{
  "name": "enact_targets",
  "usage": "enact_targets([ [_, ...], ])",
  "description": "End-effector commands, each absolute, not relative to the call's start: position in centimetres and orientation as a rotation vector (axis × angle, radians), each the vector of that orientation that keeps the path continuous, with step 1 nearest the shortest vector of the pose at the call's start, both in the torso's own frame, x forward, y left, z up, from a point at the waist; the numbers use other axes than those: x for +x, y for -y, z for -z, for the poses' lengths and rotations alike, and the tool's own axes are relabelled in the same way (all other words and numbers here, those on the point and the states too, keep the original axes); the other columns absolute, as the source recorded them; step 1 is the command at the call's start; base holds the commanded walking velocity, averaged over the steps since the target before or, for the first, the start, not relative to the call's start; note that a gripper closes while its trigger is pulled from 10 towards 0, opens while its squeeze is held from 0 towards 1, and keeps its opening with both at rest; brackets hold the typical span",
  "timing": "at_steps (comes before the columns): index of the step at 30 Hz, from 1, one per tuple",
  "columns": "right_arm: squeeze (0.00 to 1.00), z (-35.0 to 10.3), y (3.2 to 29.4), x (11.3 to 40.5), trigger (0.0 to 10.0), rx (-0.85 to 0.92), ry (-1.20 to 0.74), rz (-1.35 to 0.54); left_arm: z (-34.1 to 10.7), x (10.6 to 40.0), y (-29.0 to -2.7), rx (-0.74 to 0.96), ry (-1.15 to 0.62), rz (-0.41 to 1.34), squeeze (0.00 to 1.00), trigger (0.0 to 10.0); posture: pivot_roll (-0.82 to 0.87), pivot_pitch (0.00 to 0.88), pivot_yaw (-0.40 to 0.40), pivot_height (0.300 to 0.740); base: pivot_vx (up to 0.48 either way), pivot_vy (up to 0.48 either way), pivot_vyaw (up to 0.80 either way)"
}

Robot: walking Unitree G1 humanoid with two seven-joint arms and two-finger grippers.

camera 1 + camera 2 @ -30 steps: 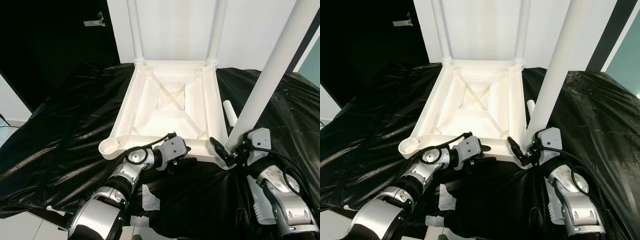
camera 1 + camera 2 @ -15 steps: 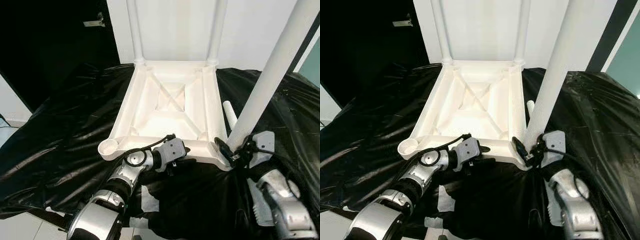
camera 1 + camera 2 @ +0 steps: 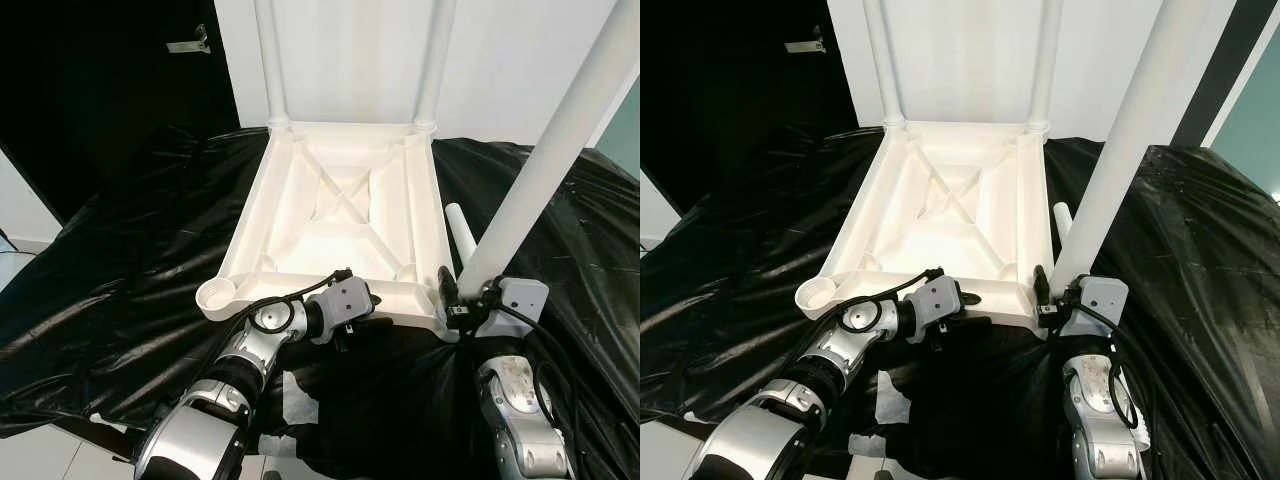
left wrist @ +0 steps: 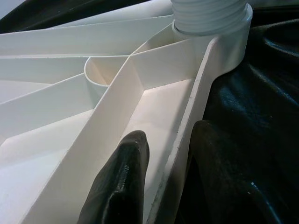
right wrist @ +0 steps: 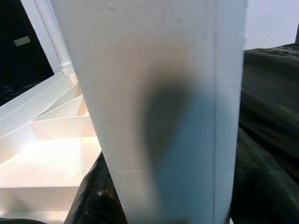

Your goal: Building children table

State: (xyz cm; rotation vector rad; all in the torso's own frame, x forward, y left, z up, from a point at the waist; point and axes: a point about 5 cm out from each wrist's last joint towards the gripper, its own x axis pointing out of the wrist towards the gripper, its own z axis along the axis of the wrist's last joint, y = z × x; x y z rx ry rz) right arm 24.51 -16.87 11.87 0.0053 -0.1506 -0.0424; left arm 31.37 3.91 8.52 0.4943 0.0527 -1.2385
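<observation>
Right claw (image 3: pixel 452 300) closed around the leg (image 3: pixel 540 170); left claw (image 4: pixel 161 186) pinches the table frame's (image 3: pixel 340 200) rim. Keep leg plumb while threading.

No text, label, brand, number or sign can be read anywhere in these views (the white plastic and the black sheeting are plain, and the small pale plate on the dark wall is too small to make out).
</observation>
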Motion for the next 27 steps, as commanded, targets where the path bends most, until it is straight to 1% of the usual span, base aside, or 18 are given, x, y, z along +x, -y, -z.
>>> enact_targets([
  [1, 0.00, -11.4, 17.0, 24.6, 0.0, 0.025, 0.124, 0.055, -6.4, 31.2, -4.7, 0.488, -0.149, 1.090, 0.00, 10.0, 0.01, 0.000, 0.007, 0.740, 0.000, 0.000, 0.00],
  [2, 0.00, -11.3, 16.9, 24.7, 5.9, 0.020, 0.114, 0.038, -6.4, 31.2, -4.7, 0.489, -0.150, 1.090, 0.00, 10.0, 0.01, 0.000, 0.006, 0.740, 0.000, 0.000, 0.00],
  [3, 0.00, -11.2, 16.9, 24.7, 10.0, 0.016, 0.102, 0.020, -6.4, 31.2, -4.7, 0.488, -0.150, 1.089, 0.00, 10.0, 0.01, 0.000, 0.002, 0.740, 0.000, 0.000, 0.00],
  [4, 1.00, -11.2, 17.0, 24.7, 10.0, 0.007, 0.095, 0.009, -6.4, 31.2, -4.7, 0.487, -0.150, 1.088, 0.00, 10.0, 0.01, 0.000, 0.001, 0.740, 0.000, 0.000, 0.00],
  [8, 1.00, -11.4, 17.4, 24.7, 10.0, -0.033, 0.103, -0.010, -6.3, 31.1, -4.7, 0.484, -0.151, 1.088, 0.00, 10.0, 0.01, 0.000, 0.000, 0.740, 0.000, 0.000, 0.00],
  [9, 0.75, -11.5, 17.5, 24.9, 10.0, -0.047, 0.100, -0.031, -6.3, 31.1, -4.7, 0.484, -0.152, 1.088, 0.00, 10.0, 0.01, 0.000, 0.000, 0.740, 0.000, 0.000, 0.00],
  [11, 0.75, -11.5, 17.6, 25.1, 10.0, -0.056, 0.094, -0.052, -6.2, 31.1, -4.7, 0.484, -0.153, 1.088, 0.00, 10.0, 0.01, 0.000, 0.001, 0.740, 0.000, 0.000, 0.00],
  [12, 0.00, -11.5, 17.8, 25.2, 10.0, -0.067, 0.080, -0.089, -6.2, 31.1, -4.7, 0.485, -0.154, 1.089, 0.00, 10.0, 0.00, 0.000, 0.006, 0.740, 0.000, 0.000, 0.00],
  [15, 0.00, -11.4, 18.3, 25.4, 10.0, -0.075, 0.049, -0.181, -6.2, 31.1, -4.5, 0.484, -0.153, 1.091, 0.00, 10.0, 0.00, 0.000, 0.002, 0.740, 0.000, 0.000, 0.00],
  [18, 0.00, -11.6, 18.9, 25.6, 10.0, -0.092, 0.046, -0.218, -6.3, 31.1, -4.3, 0.483, -0.151, 1.091, 0.00, 10.0, -0.01, 0.000, -0.001, 0.740, 0.000, 0.000, 0.00],
  [20, 0.00, -12.1, 19.3, 25.7, 10.0, -0.109, 0.040, -0.284, -6.4, 31.1, -4.1, 0.479, -0.148, 1.090, 0.00, 10.0, -0.02, 0.000, 0.000, 0.740, 0.000, 0.000, 0.00],
  [23, 0.00, -12.2, 19.3, 25.8, 10.0, -0.111, 0.038, -0.302, -6.4, 31.1, -4.1, 0.477, -0.148, 1.090, 0.00, 10.0, -0.02, 0.000, 0.000, 0.740, 0.000, 0.000, 0.00],
  [26, 0.00, -12.6, 19.7, 25.6, 10.0, -0.127, -0.002, -0.466, -6.3, 31.0, -3.8, 0.477, -0.148, 1.100, 0.00, 10.0, -0.03, 0.000, 0.005, 0.740, 0.000, 0.000, 0.00],
  [27, 0.00, -12.8, 19.7, 25.5, 0.0, -0.130, -0.002, -0.517, -6.4, 31.1, -3.8, 0.477, -0.147, 1.100, 0.00, 10.0, -0.03, 0.000, 0.007, 0.740, 0.000, 0.000, 0.00],
])
